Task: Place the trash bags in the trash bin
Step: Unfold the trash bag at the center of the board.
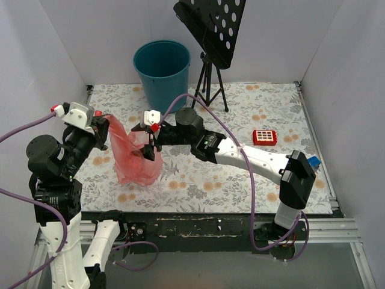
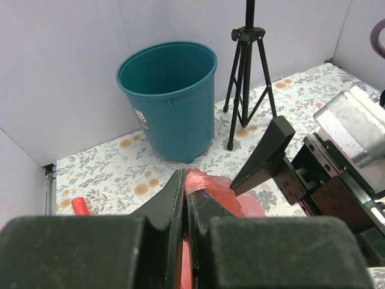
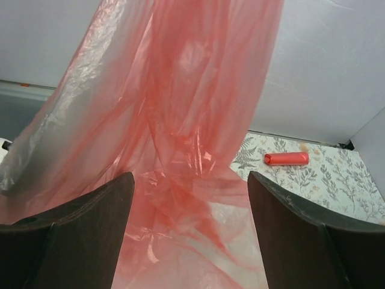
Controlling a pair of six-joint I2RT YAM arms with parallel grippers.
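The trash bag, a thin translucent red film, hangs from my left gripper down to the table. In the left wrist view that gripper is shut on the bag's bunched top edge. My right gripper sits against the bag's right side. Its jaws stand wide open, with the loose film draped in front of and between the fingers, not pinched. The teal trash bin stands upright at the back, behind the bag, and also shows in the left wrist view.
A black music stand on a tripod stands just right of the bin. A red square toy with white buttons lies at the right. A small red cylinder lies on the floral mat near the left wall. White walls enclose the table.
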